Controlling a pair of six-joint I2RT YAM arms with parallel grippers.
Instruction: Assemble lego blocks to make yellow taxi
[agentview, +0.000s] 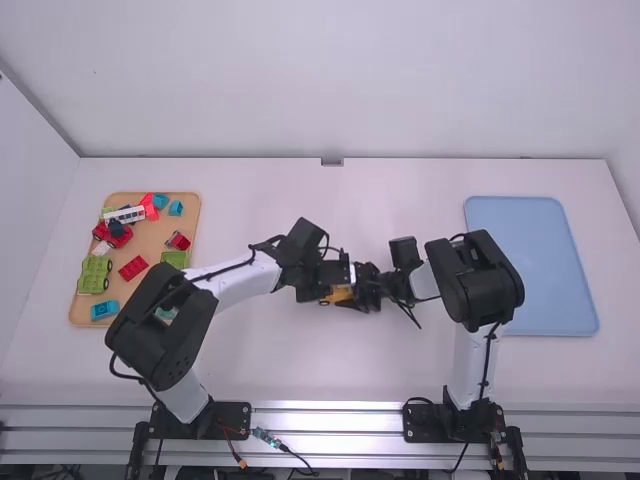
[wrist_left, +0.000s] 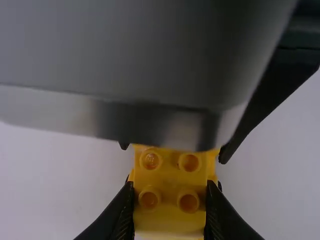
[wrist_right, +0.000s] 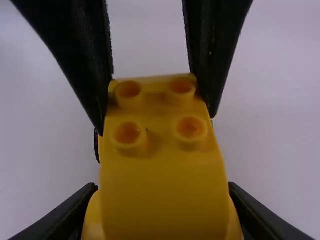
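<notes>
High view: yellow blocks (agentview: 341, 295) mid-table (agentview: 400, 370), between the arms;
Left jaws (agentview: 334, 284): clamped on the yellow blocks' one end;
Right jaws (agentview: 364, 290): clamped on their other end;
Wooden tray (agentview: 150, 236): holds loose coloured blocks (agentview: 133, 268)

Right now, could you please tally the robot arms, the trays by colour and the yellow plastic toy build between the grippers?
White-and-black robot arms (left arm, right arm): 2
Tan rectangular tray: 1
Blue rectangular tray: 1
Yellow studded plastic build: 1
Total: 5

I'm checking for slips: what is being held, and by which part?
Left gripper: the sides of the yellow toy's studded end. Right gripper: the sides of its smooth end.
</notes>
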